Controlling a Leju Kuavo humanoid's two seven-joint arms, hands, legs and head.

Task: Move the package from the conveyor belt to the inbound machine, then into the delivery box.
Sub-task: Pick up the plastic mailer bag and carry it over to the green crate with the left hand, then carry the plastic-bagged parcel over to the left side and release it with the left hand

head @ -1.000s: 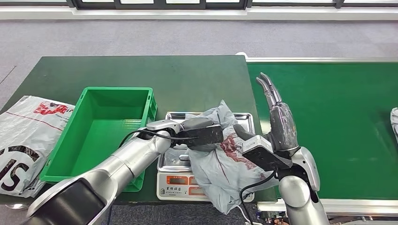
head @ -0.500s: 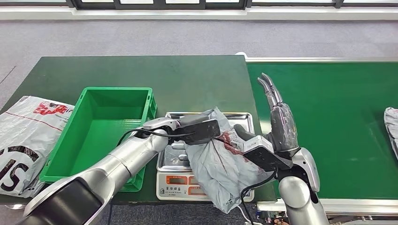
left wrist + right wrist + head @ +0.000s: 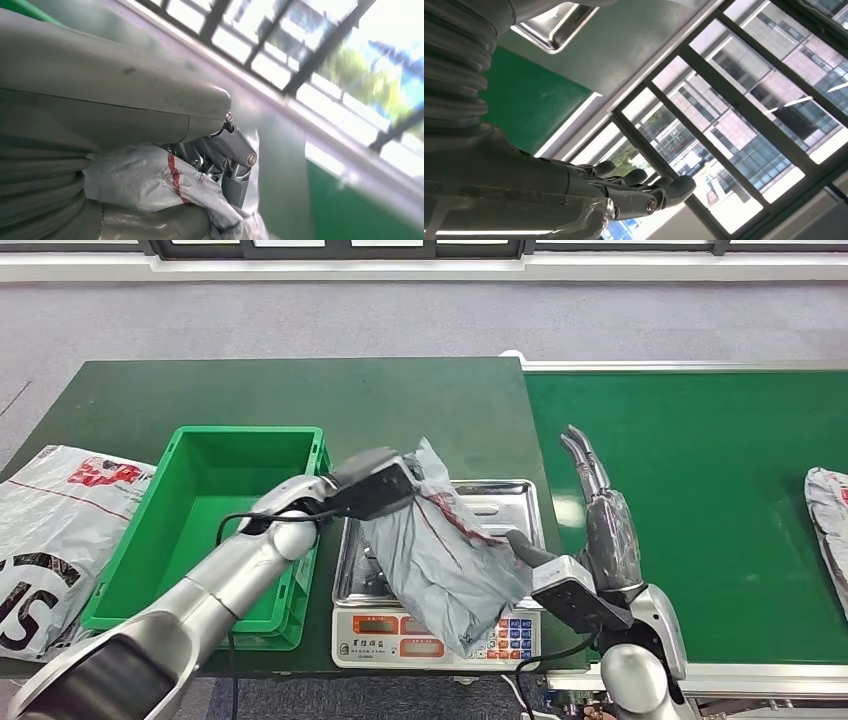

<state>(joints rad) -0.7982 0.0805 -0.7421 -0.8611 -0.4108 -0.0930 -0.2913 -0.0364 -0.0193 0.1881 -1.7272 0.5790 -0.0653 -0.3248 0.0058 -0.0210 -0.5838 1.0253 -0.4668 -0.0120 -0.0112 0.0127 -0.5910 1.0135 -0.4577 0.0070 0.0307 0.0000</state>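
My left hand [image 3: 378, 483] grips the top of a grey plastic package [image 3: 440, 550] with red markings and holds it lifted and tilted over the scale's steel pan [image 3: 510, 502]; the bag's lower end hangs over the scale's keypad. In the left wrist view the crumpled grey bag [image 3: 145, 180] sits between the fingers [image 3: 235, 160]. My right hand [image 3: 605, 525] stands open with straight fingers beside the scale, over the green conveyor belt [image 3: 700, 500]. The right wrist view has the same hand [image 3: 624, 195] holding nothing. The green delivery box [image 3: 215, 520] lies left of the scale.
A white printed mailer bag [image 3: 50, 530] lies at the table's left edge. Another grey package [image 3: 830, 510] rides on the belt at the far right. The dark green table [image 3: 300, 395] stretches behind the box and scale.
My left hand has lifted the package off the scale pan and carried it left, toward the green box. My right hand has dropped lower. The package on the belt has come further into view.
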